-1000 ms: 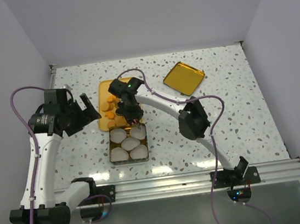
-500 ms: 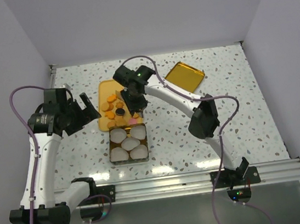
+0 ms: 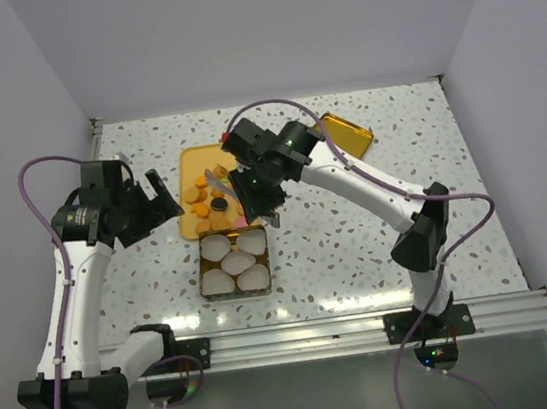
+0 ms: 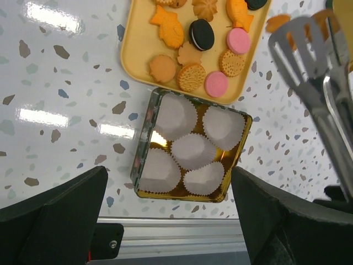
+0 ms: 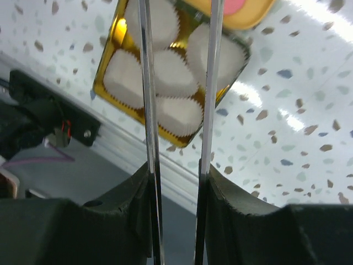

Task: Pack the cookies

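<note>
The cookies, mostly orange with two black ones and two pink ones, lie on a yellow tray that also shows in the left wrist view. Below it stands a gold tin lined with several white paper cups; the tin also shows in the right wrist view. My right gripper is shut on metal tongs, whose slotted heads hang over the tray. An orange cookie shows by the heads; I cannot tell whether they hold it. My left gripper is open and empty, high to the left of the tray.
The tin's gold lid lies at the back right, partly hidden by the right arm. The aluminium rail runs along the table's near edge. White walls close in the table at the left, back and right.
The right arm has swung its elbow out to the right. Its gripper and the tongs have risen from the tin's far edge. The left arm has not moved.
</note>
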You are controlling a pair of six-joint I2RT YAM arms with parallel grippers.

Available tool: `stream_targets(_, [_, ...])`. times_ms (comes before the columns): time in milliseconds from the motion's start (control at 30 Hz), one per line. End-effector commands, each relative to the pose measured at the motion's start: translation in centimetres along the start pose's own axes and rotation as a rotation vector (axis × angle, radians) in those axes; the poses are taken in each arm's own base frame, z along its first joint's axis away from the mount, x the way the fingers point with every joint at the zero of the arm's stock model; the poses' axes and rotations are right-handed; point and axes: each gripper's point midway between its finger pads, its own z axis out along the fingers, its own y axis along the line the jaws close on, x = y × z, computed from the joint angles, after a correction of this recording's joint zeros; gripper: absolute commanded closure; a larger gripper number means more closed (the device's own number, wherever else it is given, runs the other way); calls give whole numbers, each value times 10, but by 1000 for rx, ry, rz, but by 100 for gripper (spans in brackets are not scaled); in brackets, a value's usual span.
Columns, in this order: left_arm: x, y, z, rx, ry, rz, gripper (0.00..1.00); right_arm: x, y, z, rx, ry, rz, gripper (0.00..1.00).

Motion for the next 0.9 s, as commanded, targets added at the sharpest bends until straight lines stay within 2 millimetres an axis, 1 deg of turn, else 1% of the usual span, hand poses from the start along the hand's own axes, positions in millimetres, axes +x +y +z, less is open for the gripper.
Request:
stream_targets(0, [-19, -1, -3, -4, -75, 15, 0, 32, 36, -29, -124, 17, -69, 74])
stream_targets(33, [-21, -1, -5, -7, -85, 18, 0, 42, 36, -24, -128, 38, -70, 74])
stream_targets(67, [-23, 1, -6, -14, -98, 20, 0, 49, 40, -24, -139, 45, -76, 74])
stream_targets(100, [-25, 4, -7, -34, -112, 19, 0, 55, 44, -29, -162, 47, -72, 74])
stream_targets(133, [-27, 5, -10, -41, -126, 21, 0, 63, 42, -21, -158, 67, -71, 74])
stream_targets(200, [-30, 11, -13, -72, -151, 11, 0, 74, 45, -18, -161, 83, -78, 74])
stream_targets(233, [-29, 11, -13, -69, -153, 4, 0, 83, 46, -11, -157, 103, -90, 74])
stream_targets(300, [-28, 9, -13, -57, -155, -9, 0, 92, 48, -4, -149, 121, -103, 74])
stream_targets(367, [-26, 6, -12, -34, -150, -21, 0, 100, 50, 7, -133, 143, -121, 74])
stream_targets(533, [-18, 3, -7, -14, -118, -35, 0, 100, 56, 30, -131, 157, -129, 74])
stream_targets(633, [-15, 3, -9, -4, -115, -28, 0, 99, 59, 38, -130, 170, -137, 74])
stream_targets(667, [-15, 3, -9, -4, -115, -25, 0, 101, 59, 44, -127, 186, -142, 73])
stream_targets(833, [-16, 8, -16, -29, -134, -11, 0, 103, 55, 49, -102, 205, -153, 68])
stream_targets(867, [-17, 9, -17, -34, -135, -8, 0, 102, 54, 51, -96, 206, -153, 65])
